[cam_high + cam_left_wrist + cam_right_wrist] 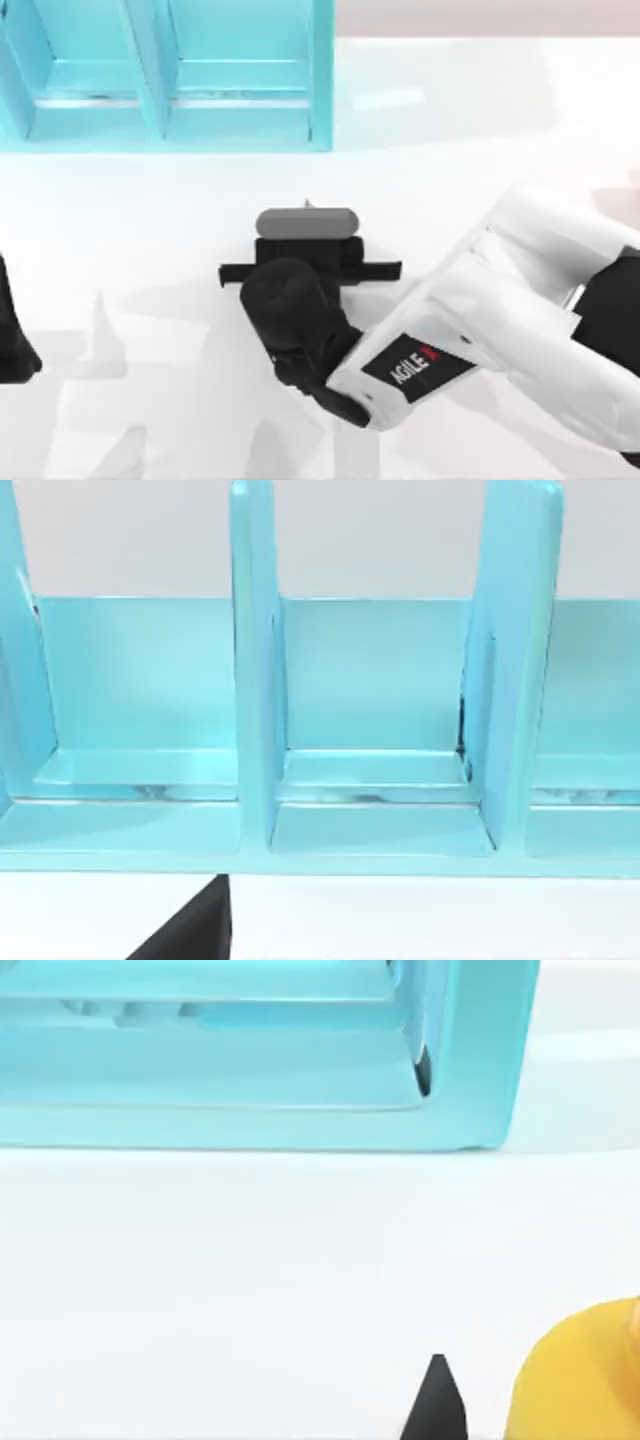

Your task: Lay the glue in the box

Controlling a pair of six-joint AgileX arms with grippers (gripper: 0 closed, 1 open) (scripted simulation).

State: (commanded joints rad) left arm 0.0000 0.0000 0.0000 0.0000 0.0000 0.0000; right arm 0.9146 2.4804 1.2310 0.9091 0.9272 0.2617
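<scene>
Half done at best: my right end effector point(308, 262) sits mid-tabletop, the glue point(590, 1375) right by it, but I can't tell if it's gripped. Still short of the box point(165, 75).

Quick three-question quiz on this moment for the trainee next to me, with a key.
1. True or false: the glue already lies inside the box.
2. Which one is out over the middle of the table, facing the box?
A. the left arm
B. the right gripper
3. Fill in: seen from above, the box sits toward the table's far ____ side.

Key: 1 false, the glue is outside the box, beside the right gripper in the right wrist view. 2 B; the left arm is parked at the left edge. 3 left.
</scene>
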